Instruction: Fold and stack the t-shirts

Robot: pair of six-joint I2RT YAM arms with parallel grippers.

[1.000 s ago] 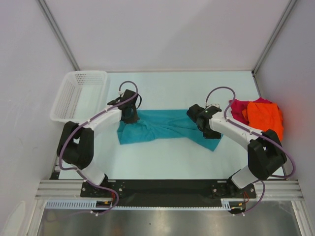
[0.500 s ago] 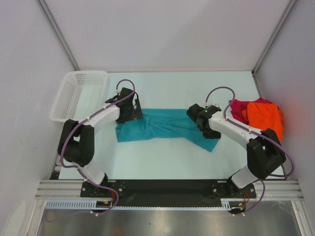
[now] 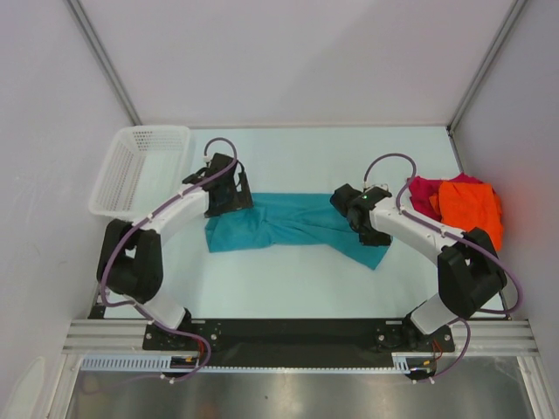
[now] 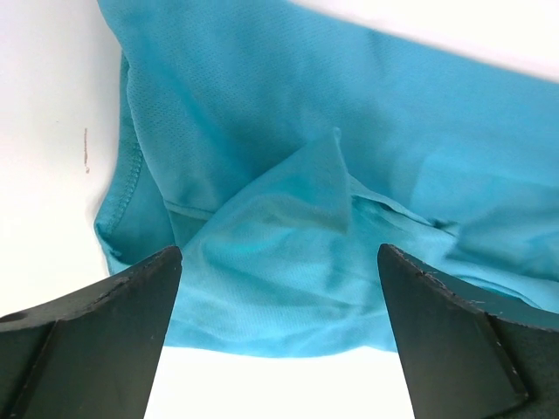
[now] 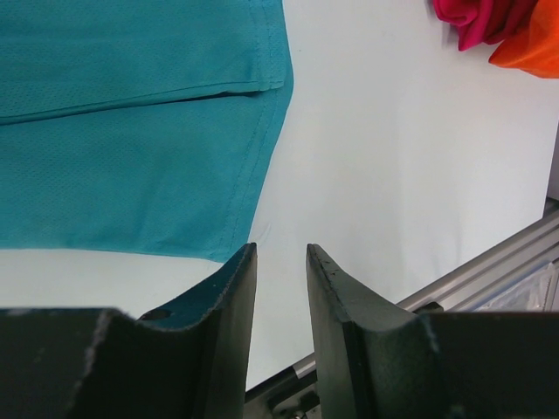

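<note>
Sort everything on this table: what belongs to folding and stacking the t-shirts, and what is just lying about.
For the job:
teal t-shirt, spread out in the middle
orange t-shirt and magenta t-shirt, bunched together at the right

Just lying about:
white mesh basket, at the far left

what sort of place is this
Probably a robot lab test cell: left arm and right arm mounted on a metal frame, plain white walls boxing in the table, a teal t-shirt laid out.
</note>
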